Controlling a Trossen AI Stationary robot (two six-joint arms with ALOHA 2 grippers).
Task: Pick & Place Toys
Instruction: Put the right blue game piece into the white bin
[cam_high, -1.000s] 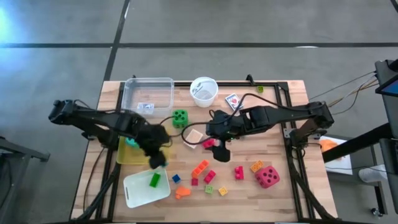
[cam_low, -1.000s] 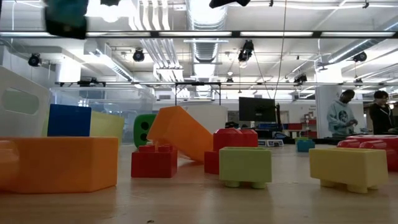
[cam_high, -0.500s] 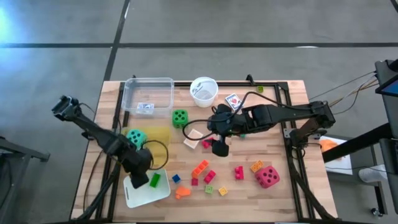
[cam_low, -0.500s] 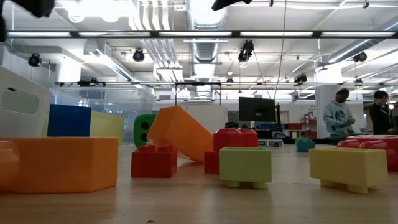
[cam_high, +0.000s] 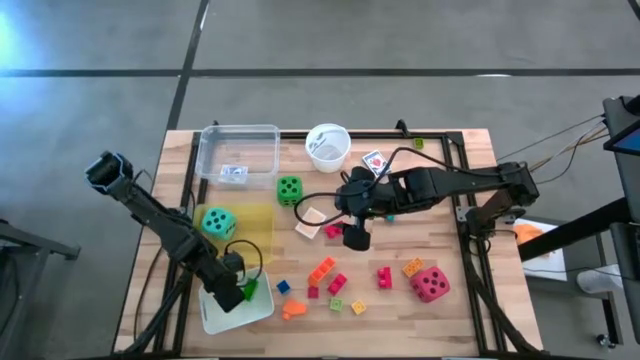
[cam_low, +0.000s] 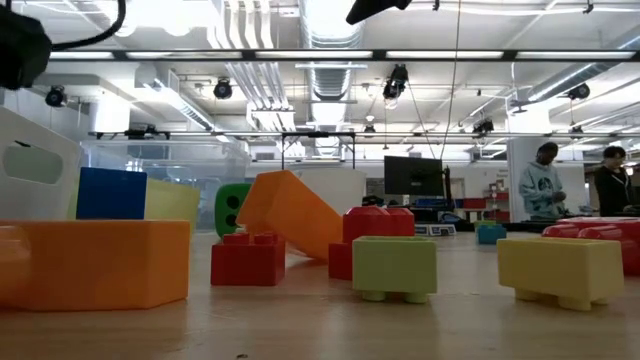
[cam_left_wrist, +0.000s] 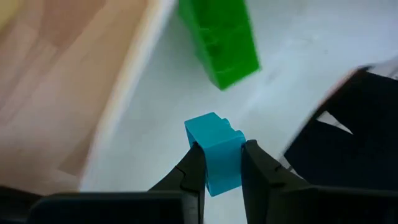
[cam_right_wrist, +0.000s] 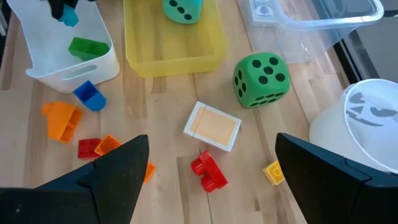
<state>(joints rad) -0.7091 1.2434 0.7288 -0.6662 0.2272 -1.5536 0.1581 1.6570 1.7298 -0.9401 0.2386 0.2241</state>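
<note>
My left gripper (cam_left_wrist: 219, 167) hangs over the white tray (cam_high: 222, 312) at the near left, shut on a small teal block (cam_left_wrist: 213, 140). The same block shows far off in the right wrist view (cam_right_wrist: 68, 17). A green block (cam_left_wrist: 221, 40) lies on the tray's floor. My right gripper (cam_high: 352, 237) hovers open over the table's middle, above a card pack (cam_right_wrist: 212, 126) and a red block (cam_right_wrist: 208, 171). Loose blocks (cam_high: 322, 270) lie on the wood toward the near edge. A teal die (cam_high: 218, 222) sits in the yellow tray (cam_high: 250, 240). The green die (cam_high: 289, 188) and red die (cam_high: 431, 284) rest on the table. My left gripper pinches the teal block by two opposite sides (cam_left_wrist: 231, 163), one finger on each. The fingers come steeply from above. The block sticks out past the fingertips and hangs clear of the white tray's floor.
A clear tray (cam_high: 238, 150) holding a card pack and a white cup (cam_high: 328, 146) stand at the far side, with another card pack (cam_high: 375, 161) beside the cup. In the low view, orange (cam_low: 95, 262), red (cam_low: 248, 262) and yellow-green (cam_low: 395, 265) blocks fill the near table. People stand in the room beyond.
My left gripper has swung from over the yellow tray toward the table's near edge and come down over the white tray, rolling as it went, still shut on the teal block. The teal die in the yellow tray has come back into sight.
</note>
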